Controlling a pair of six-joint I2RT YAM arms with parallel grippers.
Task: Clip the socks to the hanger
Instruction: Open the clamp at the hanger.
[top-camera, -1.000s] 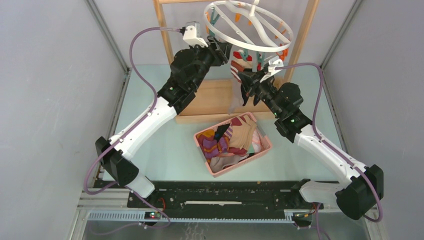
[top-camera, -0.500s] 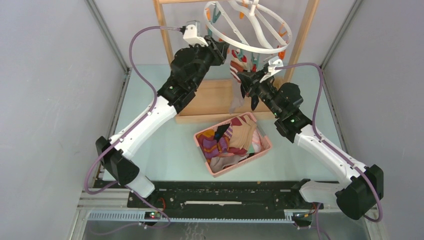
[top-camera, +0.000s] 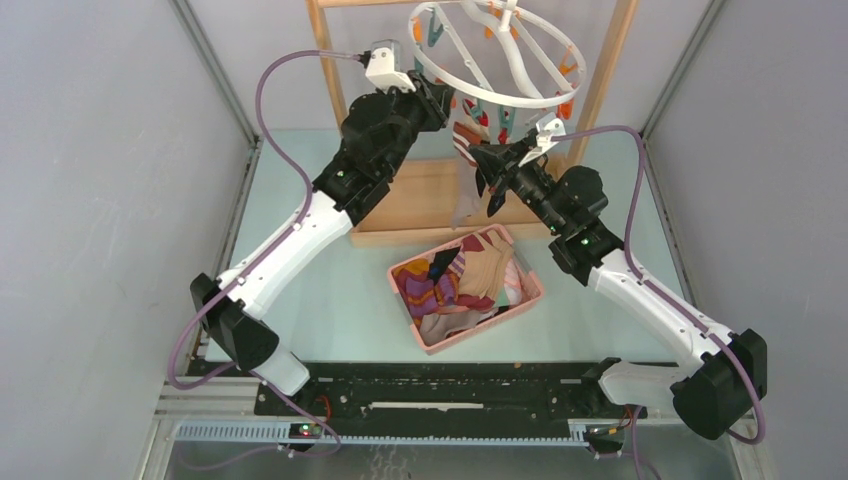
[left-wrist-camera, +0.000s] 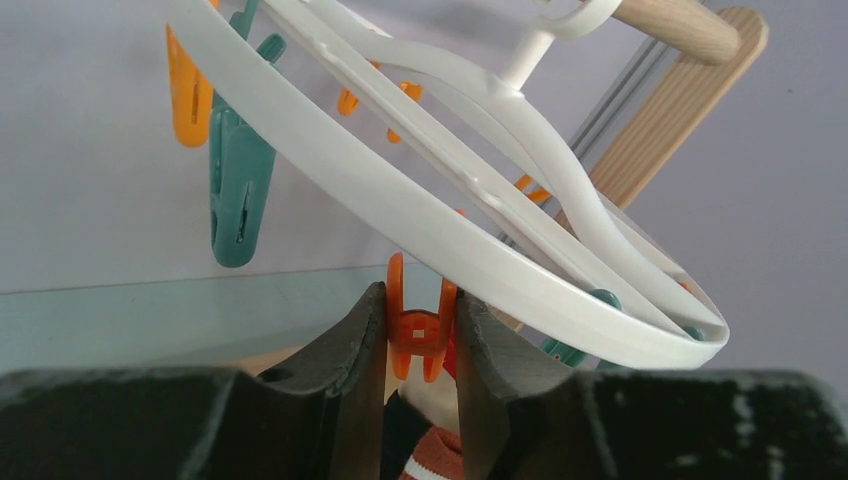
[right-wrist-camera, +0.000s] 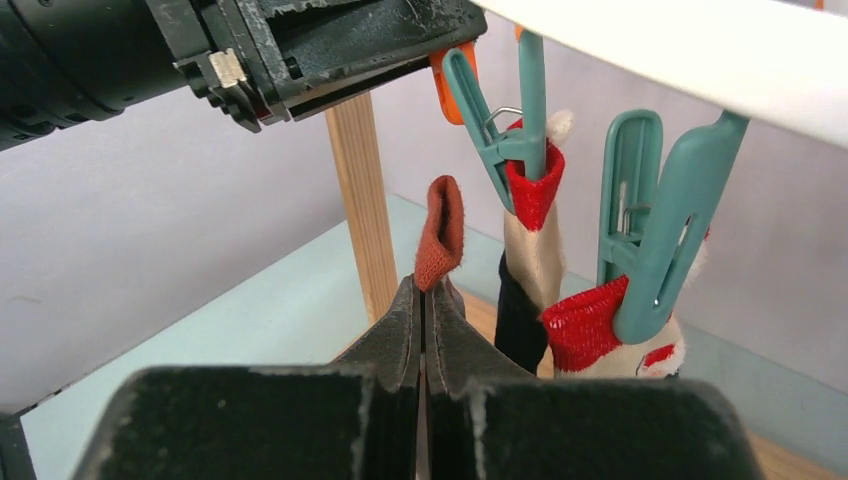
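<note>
Left pincer (left-wrist-camera: 420, 318) has narrowed, now squeezing orange clip (left-wrist-camera: 418, 340); pink basket (top-camera: 533, 297) on table (top-camera: 340, 300) holds spare socks (top-camera: 450, 280); right pincer (right-wrist-camera: 425, 300) pressed together on rust sock (right-wrist-camera: 440, 235) below that clip; clipped socks (right-wrist-camera: 585, 325) hang beside; white hanger (left-wrist-camera: 420, 215) above.

Left tool (left-wrist-camera: 420, 302) pinches orange clip (left-wrist-camera: 416, 332)

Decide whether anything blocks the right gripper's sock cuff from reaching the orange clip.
Nothing visible does: open air separates the sock cuff, pinched by the right gripper, from the orange clip the left gripper squeezes.
</note>
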